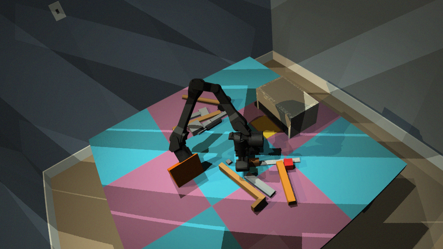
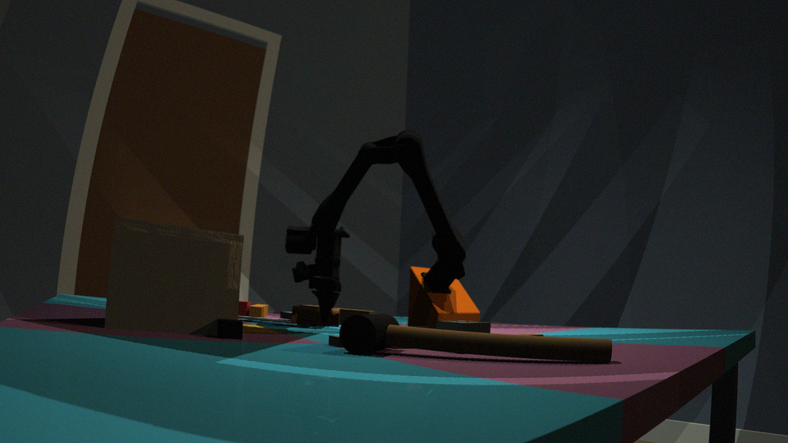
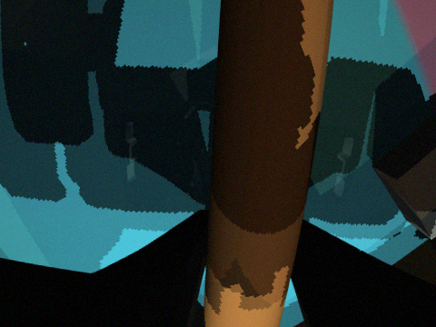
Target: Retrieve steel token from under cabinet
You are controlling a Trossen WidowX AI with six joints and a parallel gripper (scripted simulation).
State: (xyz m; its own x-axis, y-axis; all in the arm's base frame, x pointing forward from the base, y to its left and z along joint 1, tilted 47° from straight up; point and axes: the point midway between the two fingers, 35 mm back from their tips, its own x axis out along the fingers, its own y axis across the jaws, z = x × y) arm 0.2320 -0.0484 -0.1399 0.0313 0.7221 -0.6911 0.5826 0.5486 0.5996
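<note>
The cabinet stands on the table's right side in the top view. The yellow marked area lies before its slotted front, mostly in shadow. I cannot make out the steel token. My gripper points down, low over the table, shut on the round wooden handle of a tool. A thin pale grey blade extends right from the handle, passing by a red block. The blade's exact contact with the red block is unclear.
An orange bar adjoins the red block. An L-shaped wooden stick, a grey bar and a small grey block lie near my gripper. A mallet and several grey and wooden pieces lie farther back.
</note>
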